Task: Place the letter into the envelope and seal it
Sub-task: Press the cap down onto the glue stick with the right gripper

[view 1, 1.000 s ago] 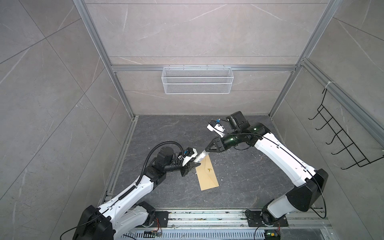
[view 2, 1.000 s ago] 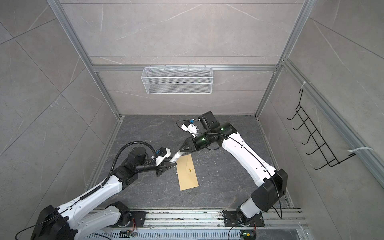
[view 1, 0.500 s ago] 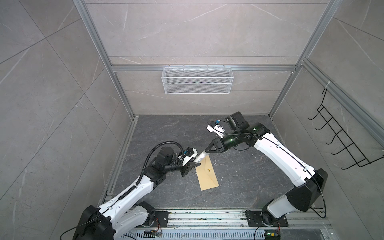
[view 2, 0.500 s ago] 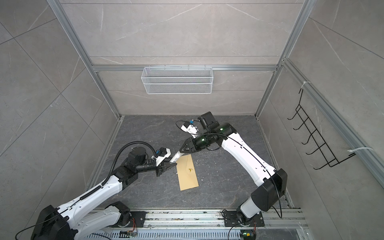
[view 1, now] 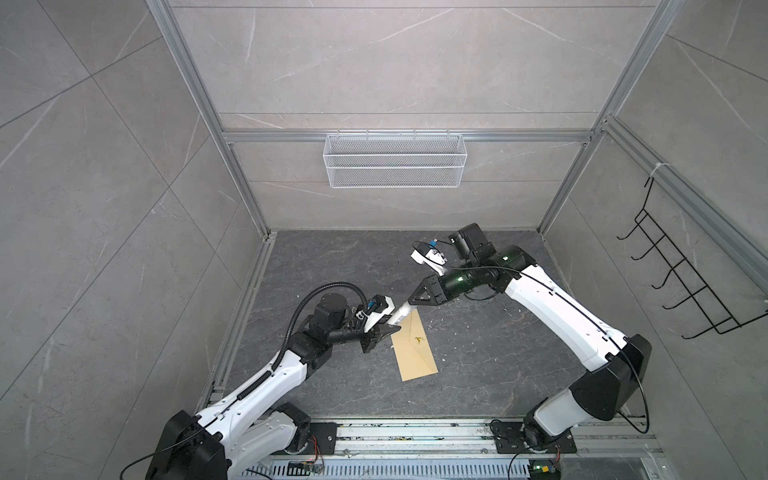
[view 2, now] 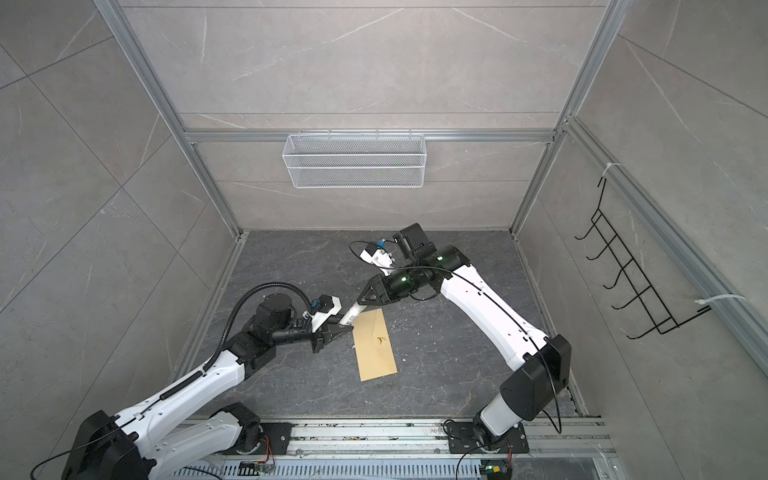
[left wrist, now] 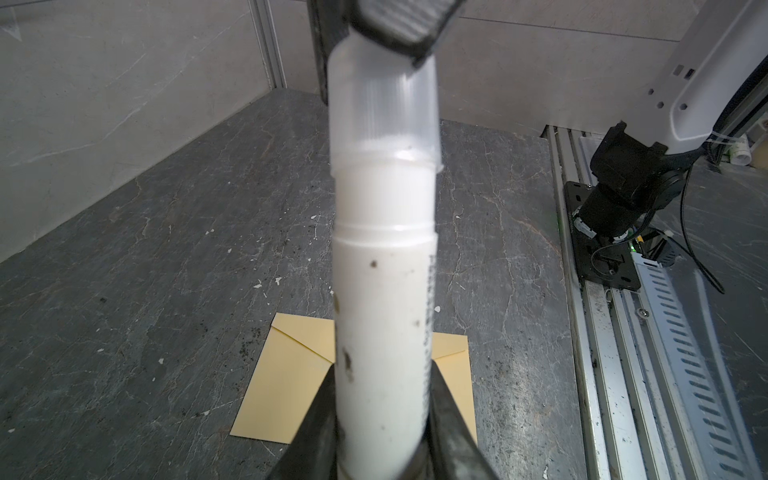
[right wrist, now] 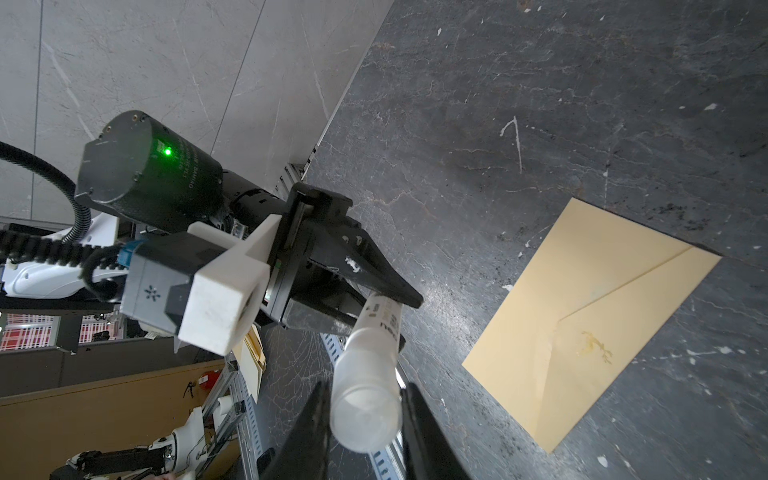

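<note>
In both top views my left gripper [view 1: 390,331] grips one end of the glue stick [view 1: 400,319] and my open right gripper is around the other; the envelope [view 1: 415,353] lies flat near the middle of the floor [view 1: 332,270], flap up. Left wrist view: I pinch the stick's white body. Right wrist view: my open fingers are around its clear cap [right wrist: 365,399]

Envelope [view 1: 415,353] on floor [view 1: 332,266]; glue stick [view 1: 401,319] by its far end.

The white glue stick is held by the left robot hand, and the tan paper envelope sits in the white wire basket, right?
The left hand holds the white glue stick, but the tan paper envelope lies on the dark stone table, not in the white wire basket. Both top views show it.
</note>
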Tool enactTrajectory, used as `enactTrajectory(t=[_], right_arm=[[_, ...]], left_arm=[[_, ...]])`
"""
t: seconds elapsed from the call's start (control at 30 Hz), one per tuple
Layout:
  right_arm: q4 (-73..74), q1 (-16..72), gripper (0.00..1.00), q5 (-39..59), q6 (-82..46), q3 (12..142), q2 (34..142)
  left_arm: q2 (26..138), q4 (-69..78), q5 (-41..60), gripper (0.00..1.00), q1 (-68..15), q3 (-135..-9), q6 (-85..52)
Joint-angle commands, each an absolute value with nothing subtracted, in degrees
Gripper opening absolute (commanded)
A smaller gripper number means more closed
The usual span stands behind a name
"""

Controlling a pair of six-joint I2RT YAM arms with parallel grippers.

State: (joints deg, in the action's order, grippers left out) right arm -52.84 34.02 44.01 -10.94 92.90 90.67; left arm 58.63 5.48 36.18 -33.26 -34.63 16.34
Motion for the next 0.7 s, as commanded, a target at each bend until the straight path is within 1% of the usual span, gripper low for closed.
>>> enactTrajectory(t=[0.0, 0.67], right_arm=[[-52.2, 35.0, 0.30, 44.8, -11.7, 94.3, 91.8], [-53.4, 37.5, 0.30, 43.4, -10.4, 95.0, 93.9]], left_arm=[[57.8, 7.7, 38.0, 0.00, -33.4, -37.0, 17.2], [57.6, 7.1, 37.4, 0.00, -33.4, -37.1, 17.6]])
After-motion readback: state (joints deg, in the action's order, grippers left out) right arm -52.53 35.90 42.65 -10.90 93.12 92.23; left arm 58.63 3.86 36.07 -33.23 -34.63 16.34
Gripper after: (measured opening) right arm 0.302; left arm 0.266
